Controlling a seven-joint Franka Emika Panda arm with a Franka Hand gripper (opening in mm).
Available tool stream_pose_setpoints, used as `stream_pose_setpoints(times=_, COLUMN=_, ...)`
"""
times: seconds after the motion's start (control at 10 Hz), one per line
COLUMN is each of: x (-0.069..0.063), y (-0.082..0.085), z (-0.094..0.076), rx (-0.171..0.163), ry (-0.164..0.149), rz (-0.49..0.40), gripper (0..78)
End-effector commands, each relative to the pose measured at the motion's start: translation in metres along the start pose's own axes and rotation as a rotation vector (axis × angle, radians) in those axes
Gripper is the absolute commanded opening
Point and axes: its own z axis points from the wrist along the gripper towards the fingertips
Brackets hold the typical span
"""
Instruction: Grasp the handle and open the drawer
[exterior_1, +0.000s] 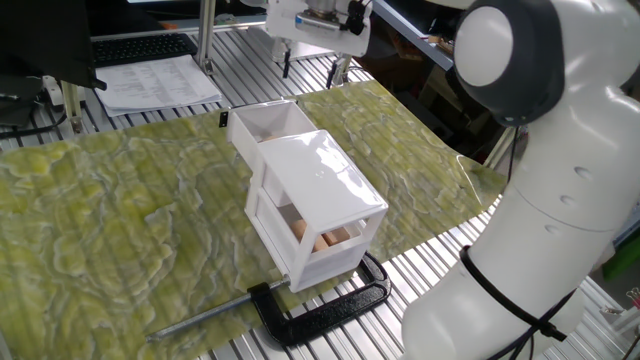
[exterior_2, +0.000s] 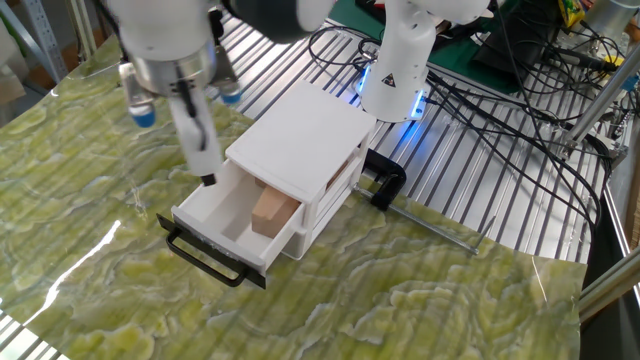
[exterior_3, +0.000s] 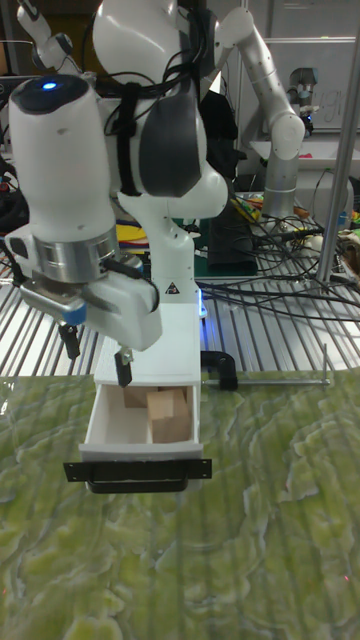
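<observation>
Green mat (exterior_2: 420, 300), jaws apart, empty, above drawer (exterior_2: 235, 225)

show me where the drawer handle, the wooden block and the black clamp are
handle (exterior_2: 205, 262): the other fixed view, middle of the black bar.
wooden block (exterior_2: 268, 212): the other fixed view, its top face inside the drawer.
black clamp (exterior_1: 322, 313): one fixed view, its C-shaped frame.

Hidden and cut-off parts

In one fixed view the box (exterior_1: 318, 205) hides the drawer's (exterior_1: 270, 124) front; the arm (exterior_2: 180, 40) is cropped at the top edge in the other.
</observation>
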Motion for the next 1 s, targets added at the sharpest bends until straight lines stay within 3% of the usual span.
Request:
stream_pose_setpoints(times=0.1, x=0.042, y=0.01, z=-0.014, rx=0.027, ry=-0.078, rz=-0.421, gripper=77.4)
stream_pose_setpoints(times=0.4, x=0.046, y=0.006, z=-0.018, rx=0.017, ry=-0.109, rz=-0.543, gripper=77.4)
stream_pose_setpoints(times=0.7, x=0.058, y=0.01, z=-0.024, rx=0.02, ry=-0.108, rz=-0.562, gripper=77.4)
stream_pose_setpoints(times=1.0, x=0.059, y=0.01, z=-0.024, rx=0.02, ry=-0.107, rz=-0.564, gripper=77.4)
